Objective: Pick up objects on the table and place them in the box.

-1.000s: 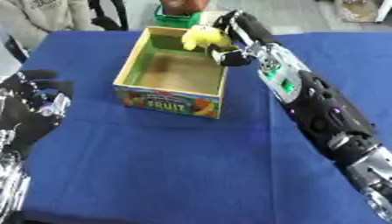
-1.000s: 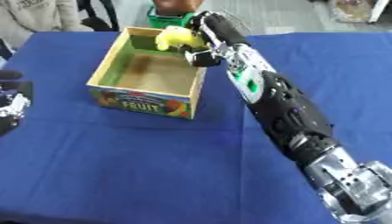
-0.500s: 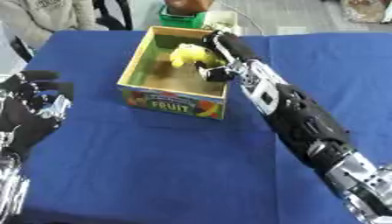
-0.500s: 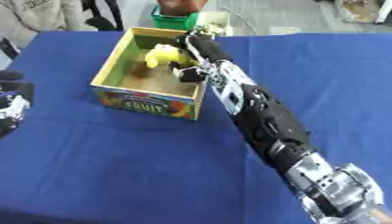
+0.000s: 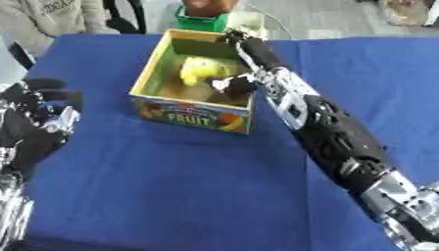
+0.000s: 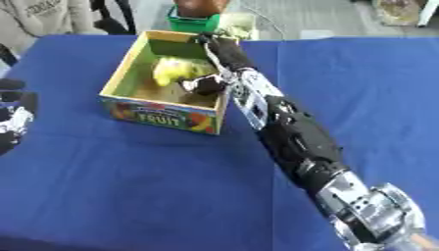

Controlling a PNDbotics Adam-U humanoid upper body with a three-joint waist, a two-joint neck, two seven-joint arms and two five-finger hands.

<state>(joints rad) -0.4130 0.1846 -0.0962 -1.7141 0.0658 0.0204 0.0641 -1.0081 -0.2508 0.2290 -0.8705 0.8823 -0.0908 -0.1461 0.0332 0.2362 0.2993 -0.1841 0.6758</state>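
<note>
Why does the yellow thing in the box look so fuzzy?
In the left eye view, the yellow thing is a soft blob with smeared edges, so its shape cannot be made out; the right hand beside it is just as blurred. In the right eye view, the word FRUIT on the box still reads, though softly. The blue table looks evenly lit, with no glare.

Right hand (image 5: 233,84) fingers blurred inside box (image 5: 190,116)

box (image 5: 190,113) sits far centre-left on the table (image 5: 188,196). yellow thing inside it, right hand (image 5: 233,84) just beside, also in the box. left hand (image 5: 33,128) at left edge, well apart.
</note>
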